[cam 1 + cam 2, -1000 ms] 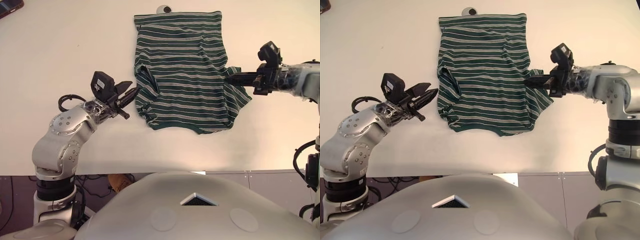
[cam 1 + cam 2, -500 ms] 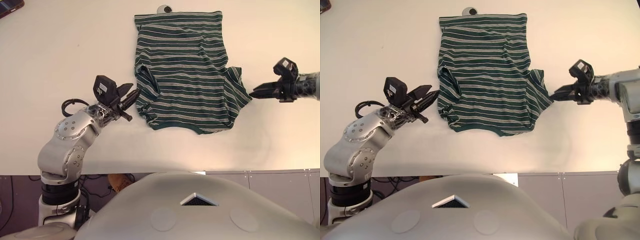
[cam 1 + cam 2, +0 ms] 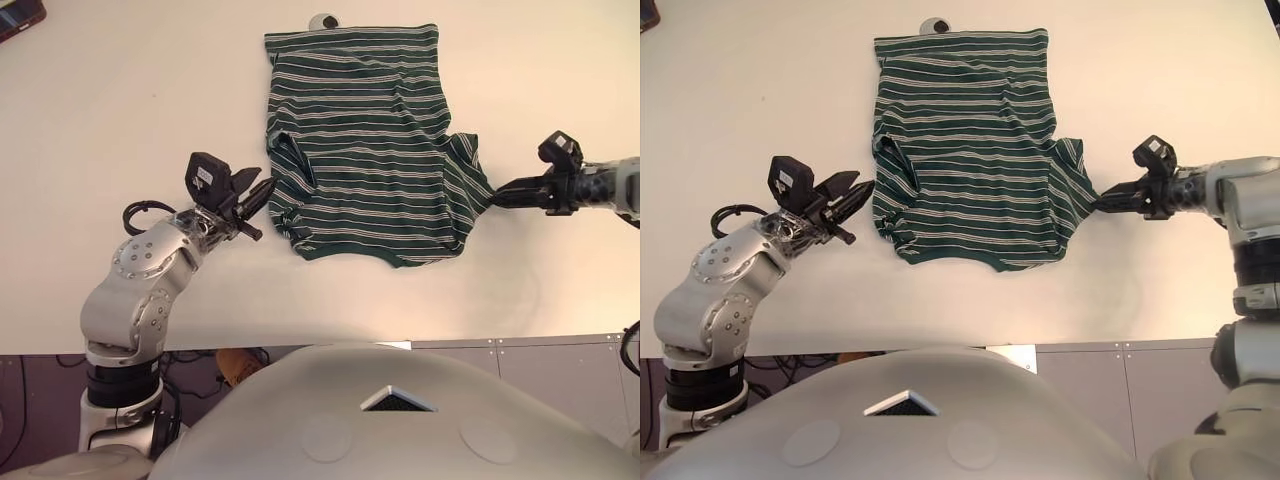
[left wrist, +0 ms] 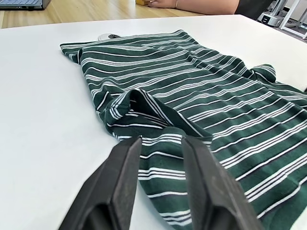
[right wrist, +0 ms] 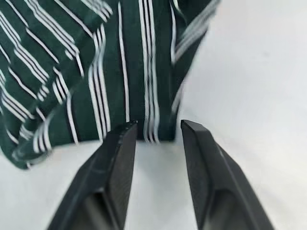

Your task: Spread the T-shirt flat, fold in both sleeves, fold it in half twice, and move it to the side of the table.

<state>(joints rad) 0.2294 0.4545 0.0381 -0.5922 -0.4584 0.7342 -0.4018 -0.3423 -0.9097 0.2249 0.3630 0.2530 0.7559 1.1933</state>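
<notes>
1. The T-shirt (image 3: 365, 140) — dark green with white stripes — lies rumpled on the white bench (image 3: 110, 90), toward its far side.
2. Its left sleeve is folded in over the body; its right sleeve juts out sideways.
3. The left end effector (image 3: 262, 192) sits low just beside the shirt's left edge, fingers parted, gripping nothing.
4. The right end effector (image 3: 497, 197) is at the right sleeve's tip — fingers apart, the hem at the gap between them, not pinched.
5. A small round object (image 3: 322, 20) touches the shirt's far edge.
</notes>
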